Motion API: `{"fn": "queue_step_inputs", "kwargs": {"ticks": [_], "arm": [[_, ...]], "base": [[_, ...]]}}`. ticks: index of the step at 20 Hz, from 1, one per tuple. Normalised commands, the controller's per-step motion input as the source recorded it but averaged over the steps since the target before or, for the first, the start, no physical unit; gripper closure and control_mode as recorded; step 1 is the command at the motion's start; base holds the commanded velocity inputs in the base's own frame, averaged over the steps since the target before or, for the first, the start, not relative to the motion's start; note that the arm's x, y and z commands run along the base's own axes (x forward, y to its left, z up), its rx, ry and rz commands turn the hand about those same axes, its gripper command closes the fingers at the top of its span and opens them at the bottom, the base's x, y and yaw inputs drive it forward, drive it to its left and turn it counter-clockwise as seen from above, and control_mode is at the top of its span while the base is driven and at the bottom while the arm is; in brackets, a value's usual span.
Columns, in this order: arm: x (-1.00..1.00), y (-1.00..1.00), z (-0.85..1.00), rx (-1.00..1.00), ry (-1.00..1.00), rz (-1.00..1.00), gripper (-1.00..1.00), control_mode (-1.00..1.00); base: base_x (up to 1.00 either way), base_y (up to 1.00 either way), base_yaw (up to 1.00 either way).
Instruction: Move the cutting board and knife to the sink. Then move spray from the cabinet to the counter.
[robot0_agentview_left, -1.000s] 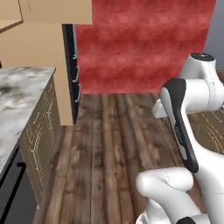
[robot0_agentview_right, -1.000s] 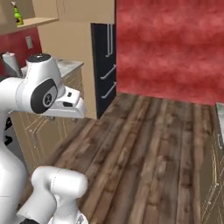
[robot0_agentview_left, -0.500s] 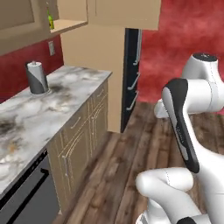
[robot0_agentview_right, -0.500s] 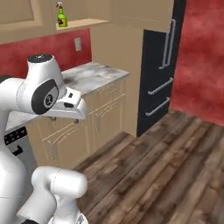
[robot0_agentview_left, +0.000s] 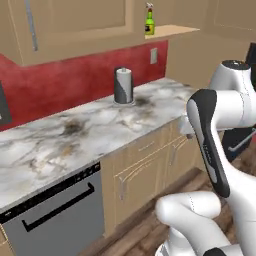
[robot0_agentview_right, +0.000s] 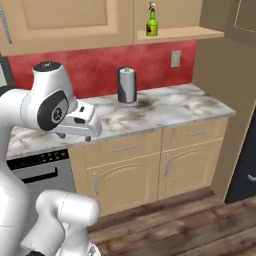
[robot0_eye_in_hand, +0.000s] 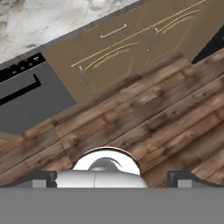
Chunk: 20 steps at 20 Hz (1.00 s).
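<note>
The yellow-green spray (robot0_agentview_left: 149, 22) (robot0_agentview_right: 152, 22) stands upright on an open cabinet shelf (robot0_agentview_right: 186, 34) high above the marble counter (robot0_agentview_left: 102, 125) (robot0_agentview_right: 172, 106). My hand hangs in front of the counter, well below the spray and to its left in the right base view. The gripper (robot0_eye_in_hand: 112, 178) is open, with nothing between its fingertips (robot0_eye_in_hand: 43, 177), and points down at the wooden floor in front of the base cabinets. The cutting board, the knife and the sink are out of view.
A grey paper-towel roll (robot0_agentview_left: 123, 86) (robot0_agentview_right: 127, 86) stands on the counter by the red wall. A dishwasher (robot0_agentview_left: 55, 215) (robot0_eye_in_hand: 22, 92) sits under the counter's left part. A dark fridge (robot0_agentview_right: 245, 165) closes the right end. Wooden floor (robot0_eye_in_hand: 144, 118) lies open in front.
The whole picture has swung: the base has turned from the floor and fridge towards the counter, which now faces the cameras. The gripper has stayed open.
</note>
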Motion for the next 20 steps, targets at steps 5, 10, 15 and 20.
{"fn": "queue_step_inputs", "kwargs": {"ticks": [5, 10, 15, 20], "arm": [[0.00, 0.00, 0.00, 0.00, 0.00, 0.00, -1.00, 1.00], [0.00, 0.00, 0.00, 0.00, 0.00, 0.00, -1.00, 1.00], [0.00, 0.00, 0.00, 0.00, 0.00, 0.00, -1.00, 1.00], [0.00, 0.00, 0.00, 0.00, 0.00, 0.00, -1.00, 1.00]], "base": [[0.69, -0.33, 0.80], [0.39, -0.80, 0.48], [0.18, -0.77, 0.20], [0.23, -0.53, 0.05]]}}
